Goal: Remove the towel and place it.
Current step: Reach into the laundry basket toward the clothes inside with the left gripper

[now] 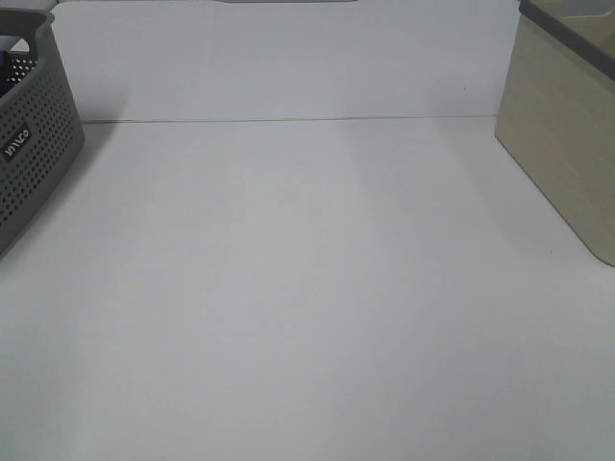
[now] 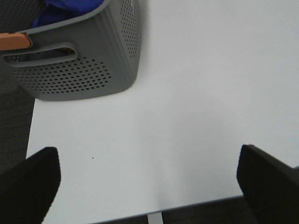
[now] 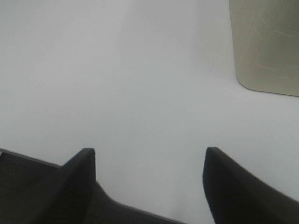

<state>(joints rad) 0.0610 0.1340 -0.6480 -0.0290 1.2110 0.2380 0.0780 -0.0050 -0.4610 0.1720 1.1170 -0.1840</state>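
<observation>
The towel (image 2: 70, 5) shows as a bunched royal-blue cloth inside the grey perforated basket (image 2: 84, 70); a sliver of that blue towel (image 1: 12, 60) also peeks over the rim of the basket (image 1: 34, 154) at the far left of the exterior view. My left gripper (image 2: 147, 150) hovers open over the table's front edge, short of the basket, with nothing between its fingers. My right gripper (image 3: 150, 150) is also open and empty, above the white tabletop near its edge. Neither gripper appears in the exterior view.
A beige bin (image 1: 567, 134) stands at the right edge of the table and shows as a beige bin (image 3: 266, 46) in the right wrist view. An orange piece (image 2: 14, 41) sits by the grey basket's handle slot. The white table (image 1: 307, 288) spans between the two containers.
</observation>
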